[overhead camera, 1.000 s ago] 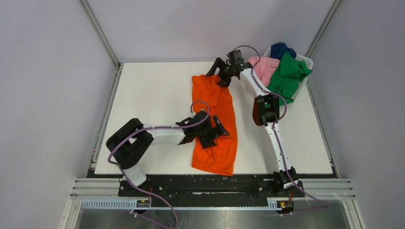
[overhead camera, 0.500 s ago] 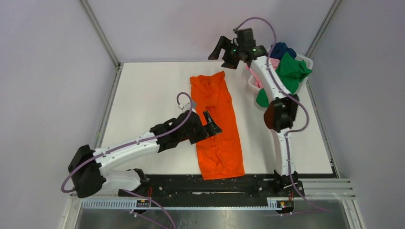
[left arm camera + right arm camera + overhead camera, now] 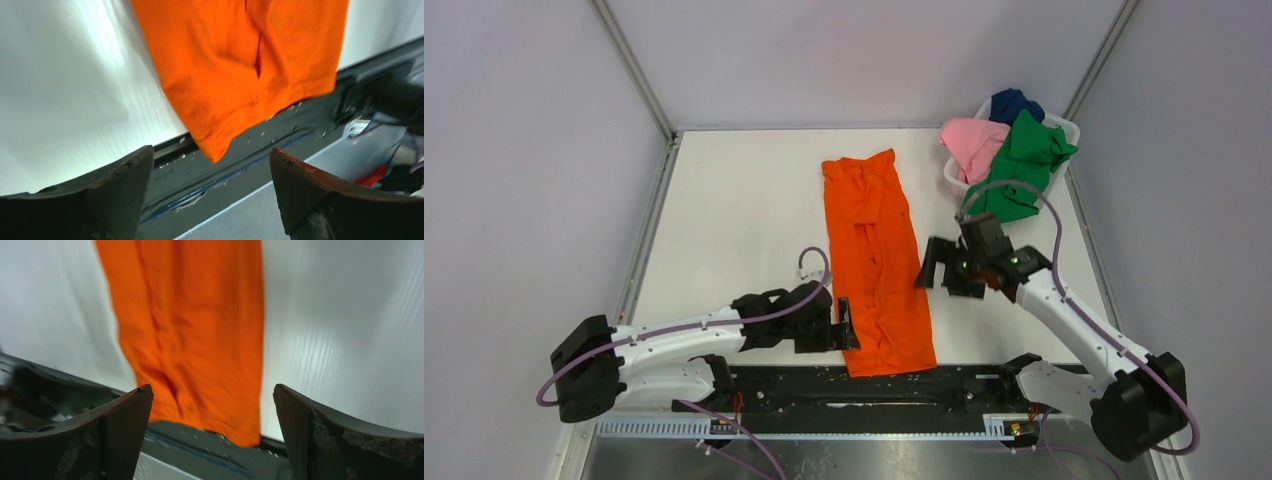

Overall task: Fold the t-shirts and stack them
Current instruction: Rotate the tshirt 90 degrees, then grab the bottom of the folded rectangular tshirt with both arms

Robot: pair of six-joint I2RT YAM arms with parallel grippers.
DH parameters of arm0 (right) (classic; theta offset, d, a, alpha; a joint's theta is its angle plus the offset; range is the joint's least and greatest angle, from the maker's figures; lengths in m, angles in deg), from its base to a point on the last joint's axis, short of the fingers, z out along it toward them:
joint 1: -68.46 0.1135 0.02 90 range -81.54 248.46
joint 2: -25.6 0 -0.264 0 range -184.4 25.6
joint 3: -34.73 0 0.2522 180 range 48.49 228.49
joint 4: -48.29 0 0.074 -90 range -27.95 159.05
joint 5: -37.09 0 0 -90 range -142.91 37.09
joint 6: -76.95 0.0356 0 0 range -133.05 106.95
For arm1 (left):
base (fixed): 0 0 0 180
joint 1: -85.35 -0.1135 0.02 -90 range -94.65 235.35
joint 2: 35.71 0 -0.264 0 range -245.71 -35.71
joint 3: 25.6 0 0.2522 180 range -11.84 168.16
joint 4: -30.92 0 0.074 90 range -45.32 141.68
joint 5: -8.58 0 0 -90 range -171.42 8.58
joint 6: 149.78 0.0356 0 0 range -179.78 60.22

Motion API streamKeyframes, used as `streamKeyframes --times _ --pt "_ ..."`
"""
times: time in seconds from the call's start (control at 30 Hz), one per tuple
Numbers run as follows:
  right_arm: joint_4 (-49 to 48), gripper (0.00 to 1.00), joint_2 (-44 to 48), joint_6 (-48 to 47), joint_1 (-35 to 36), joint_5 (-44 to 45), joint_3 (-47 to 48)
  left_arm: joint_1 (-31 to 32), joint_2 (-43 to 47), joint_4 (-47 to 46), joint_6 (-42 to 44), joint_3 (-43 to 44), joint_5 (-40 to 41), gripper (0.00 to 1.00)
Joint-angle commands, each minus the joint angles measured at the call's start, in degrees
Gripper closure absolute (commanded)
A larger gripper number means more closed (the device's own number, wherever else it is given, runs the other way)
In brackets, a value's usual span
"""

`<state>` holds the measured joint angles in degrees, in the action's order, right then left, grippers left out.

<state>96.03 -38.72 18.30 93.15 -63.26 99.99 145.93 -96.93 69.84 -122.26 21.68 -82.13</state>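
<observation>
The orange t-shirt (image 3: 876,262) lies folded into a long narrow strip down the middle of the white table, its near end over the table's front edge. It shows in the left wrist view (image 3: 240,65) and the right wrist view (image 3: 190,335). My left gripper (image 3: 846,325) is open and empty beside the strip's near left edge. My right gripper (image 3: 930,272) is open and empty at the strip's right edge. The pink (image 3: 972,142), green (image 3: 1024,160) and dark blue (image 3: 1012,103) t-shirts are heaped in the basket.
The white plastic basket (image 3: 1064,128) stands at the far right corner of the table (image 3: 724,220). The black base rail (image 3: 864,385) runs along the near edge. Grey walls enclose the table on three sides.
My right arm swung from the far basket side down to the shirt's right edge. My left gripper drew back toward the near edge. The orange shirt lies still.
</observation>
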Motion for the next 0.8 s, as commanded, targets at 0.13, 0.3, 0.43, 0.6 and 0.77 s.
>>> streamKeyframes --times 0.13,0.3,0.43,0.6,0.77 --pt "-1.4 0.07 16.9 9.2 5.2 -6.9 -23.5 8.8 -6.4 -5.2 -3.4 -1.2 -0.3 0.31" --pt "-1.2 0.14 21.3 13.4 9.3 -8.7 -30.0 10.7 -11.3 -5.8 -4.3 -0.7 -0.1 0.50" --pt "-1.4 0.24 22.3 13.7 9.7 -9.0 -33.0 11.0 -14.1 -6.5 -4.4 -0.4 0.4 0.56" --pt "-7.8 0.37 17.2 13.9 10.7 -10.7 -36.1 11.1 -18.2 -6.0 -4.1 1.8 0.5 0.71" --pt "-13.2 0.62 12.7 15.0 11.6 -11.5 -37.9 11.1 -18.6 -5.3 -4.8 1.5 2.3 1.00"
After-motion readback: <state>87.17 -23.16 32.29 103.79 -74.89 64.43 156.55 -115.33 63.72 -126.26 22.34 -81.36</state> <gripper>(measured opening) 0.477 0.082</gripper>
